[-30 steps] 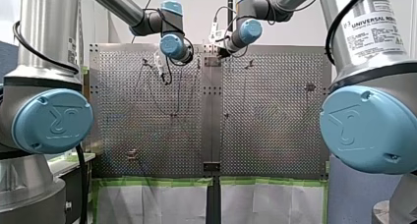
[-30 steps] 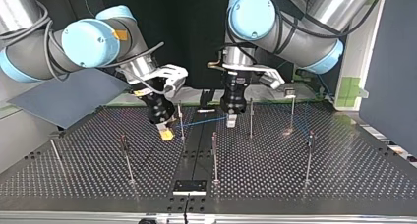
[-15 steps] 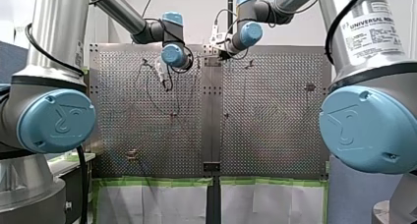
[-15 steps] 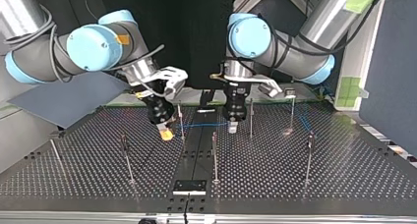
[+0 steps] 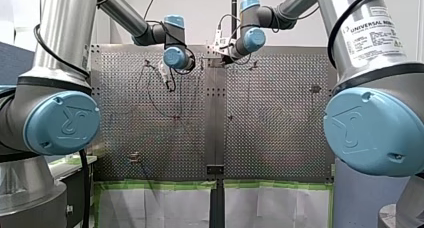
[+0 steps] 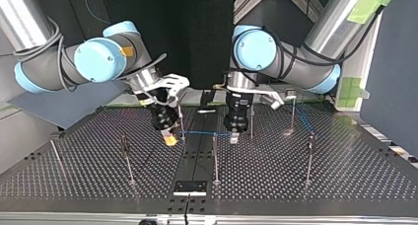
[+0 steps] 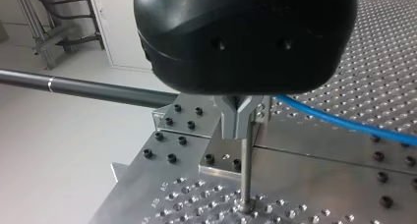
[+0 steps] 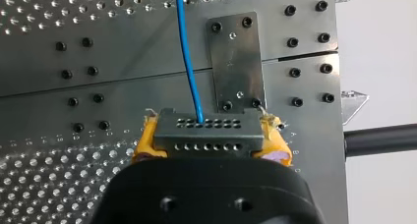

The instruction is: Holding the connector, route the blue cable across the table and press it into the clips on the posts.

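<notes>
A thin blue cable (image 6: 202, 133) stretches level between my two grippers in the top view. My right gripper (image 6: 170, 139), at that view's left, has its yellow pads shut on the grey connector (image 8: 206, 135), and the blue cable (image 8: 189, 62) leaves the connector ahead of it. My left gripper (image 6: 235, 136), black with metal fingers (image 7: 231, 120), is shut on the cable just above a thin post (image 7: 247, 170). The cable (image 7: 344, 123) trails off beside those fingers. It runs on to the posts (image 6: 293, 114) at the top view's right.
Several thin upright posts stand on the perforated table (image 6: 345, 175), among them one (image 6: 215, 156) in the middle, one (image 6: 181, 120) beside my right gripper and one (image 6: 309, 158) at the right. A small black plate (image 6: 190, 187) sits by the near edge.
Both grippers have moved down and toward the top view's near edge. The cable between them came along and now lies level instead of slanted.
</notes>
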You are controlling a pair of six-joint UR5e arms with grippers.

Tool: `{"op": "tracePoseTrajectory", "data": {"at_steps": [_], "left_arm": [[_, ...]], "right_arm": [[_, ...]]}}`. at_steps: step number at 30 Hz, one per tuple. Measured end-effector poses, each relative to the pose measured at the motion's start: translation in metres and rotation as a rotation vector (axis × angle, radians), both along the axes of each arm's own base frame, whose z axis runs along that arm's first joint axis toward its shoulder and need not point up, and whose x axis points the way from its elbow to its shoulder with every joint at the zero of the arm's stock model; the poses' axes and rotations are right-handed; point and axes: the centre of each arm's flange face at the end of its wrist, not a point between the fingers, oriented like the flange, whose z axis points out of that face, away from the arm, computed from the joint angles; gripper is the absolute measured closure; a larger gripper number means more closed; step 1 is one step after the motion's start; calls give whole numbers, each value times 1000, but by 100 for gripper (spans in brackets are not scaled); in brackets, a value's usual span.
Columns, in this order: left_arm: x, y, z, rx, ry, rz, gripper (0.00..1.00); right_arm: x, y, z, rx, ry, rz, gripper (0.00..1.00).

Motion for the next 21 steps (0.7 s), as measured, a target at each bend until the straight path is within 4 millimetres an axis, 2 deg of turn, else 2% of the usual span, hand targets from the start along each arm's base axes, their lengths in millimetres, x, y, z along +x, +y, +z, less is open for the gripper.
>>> {"op": "tracePoseTrajectory", "data": {"at_steps": [8,16,21], "left_arm": [[18,7,-16,14,35,32,100],[31,10,-3,-3,-1,19,100],[41,9,-7,-2,5,9,100]], "right_arm": [[4,-8,-3,2,-4,5,100],[8,-18,-12,13,-3,12,100],[11,-25,-18,23,-6,12,100]]}}
